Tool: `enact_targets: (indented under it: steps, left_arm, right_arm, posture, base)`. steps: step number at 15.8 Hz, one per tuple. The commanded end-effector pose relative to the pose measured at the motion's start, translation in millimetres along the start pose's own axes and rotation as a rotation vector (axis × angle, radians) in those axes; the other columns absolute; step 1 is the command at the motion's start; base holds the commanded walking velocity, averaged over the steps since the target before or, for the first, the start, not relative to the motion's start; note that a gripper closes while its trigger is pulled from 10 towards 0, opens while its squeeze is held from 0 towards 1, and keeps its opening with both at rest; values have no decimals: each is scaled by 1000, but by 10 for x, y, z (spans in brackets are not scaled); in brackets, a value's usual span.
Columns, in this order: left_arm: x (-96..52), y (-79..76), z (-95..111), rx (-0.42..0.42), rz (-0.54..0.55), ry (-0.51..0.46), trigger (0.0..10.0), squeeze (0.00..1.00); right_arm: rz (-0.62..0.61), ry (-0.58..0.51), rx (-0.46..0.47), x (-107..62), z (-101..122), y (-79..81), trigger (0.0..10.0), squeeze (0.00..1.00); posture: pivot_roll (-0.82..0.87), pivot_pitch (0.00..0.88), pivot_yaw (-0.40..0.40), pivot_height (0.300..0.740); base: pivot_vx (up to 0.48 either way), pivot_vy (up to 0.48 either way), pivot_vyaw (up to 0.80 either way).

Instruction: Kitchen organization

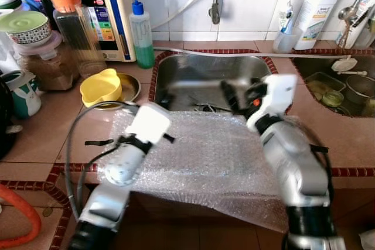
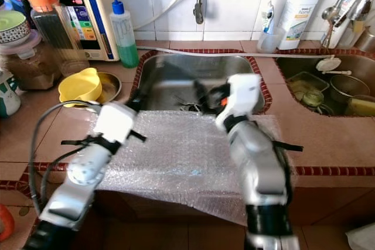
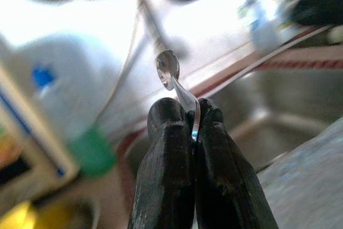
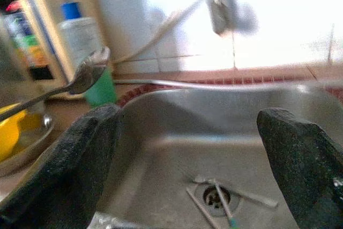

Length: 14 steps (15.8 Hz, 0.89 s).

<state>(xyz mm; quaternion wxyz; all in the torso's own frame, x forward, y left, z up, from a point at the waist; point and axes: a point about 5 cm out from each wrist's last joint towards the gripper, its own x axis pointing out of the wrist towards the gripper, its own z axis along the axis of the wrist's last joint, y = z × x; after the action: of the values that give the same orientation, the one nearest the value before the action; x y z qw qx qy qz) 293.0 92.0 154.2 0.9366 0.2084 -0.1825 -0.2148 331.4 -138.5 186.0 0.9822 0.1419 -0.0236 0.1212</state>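
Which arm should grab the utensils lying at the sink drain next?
Right. The right end effector is open over the steel sink, facing the thin utensils by the drain. The left end effector is shut on a small metal spoon.

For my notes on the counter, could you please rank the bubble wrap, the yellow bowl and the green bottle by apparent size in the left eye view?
1. bubble wrap
2. yellow bowl and green bottle, too alike to rank.
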Motion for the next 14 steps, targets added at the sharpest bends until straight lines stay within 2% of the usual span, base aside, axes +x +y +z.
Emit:
enact_targets:
  steps: [1,2,4,5,6,8,10,14]
  left_arm:
    - [49,-87,61,40,-57,-57,0,0]
    - [61,-170,39,67,-102,-75,0,0]
    - [71,-248,43,110,-150,-110,0,0]
    - [80,-271,48,119,-160,-124,0,0]
    - [106,-291,51,116,-161,-127,0,0]
    - [143,-317,55,122,-163,-149,0,0]
    - [181,-338,52,124,-164,-168,0,0]
    - [218,-395,57,121,-189,-193,0,0]
  right_arm:
    - [-18,-12,120,53,81,-37,10000,0]
    - [-17,-7,262,117,144,-53,10000,0]
    - [-1,7,393,165,175,-37,10000,0]
    - [-10,49,375,177,135,-42,10000,0]
    - [-14,146,334,176,-15,-30,10000,0]
    - [10,214,352,167,-113,32,10000,0]
    - [38,224,372,167,-122,122,10000,0]
    - [53,228,361,201,-139,181,10000,0]
  posture:
    - [-75,1,38,740]
    - [-82,4,40,740]
    - [-85,7,42,740]
    - [-86,8,43,740]
    - [-93,7,43,740]
    - [-93,7,44,740]
    - [-99,7,52,740]
    - [-100,2,65,740]
  base:
    - [0,0,0]
    - [0,0,0]
    - [0,0,0]
    - [0,0,0]
    - [0,0,0]
    - [0,0,0]
    - [0,0,0]
    - [0,0,0]
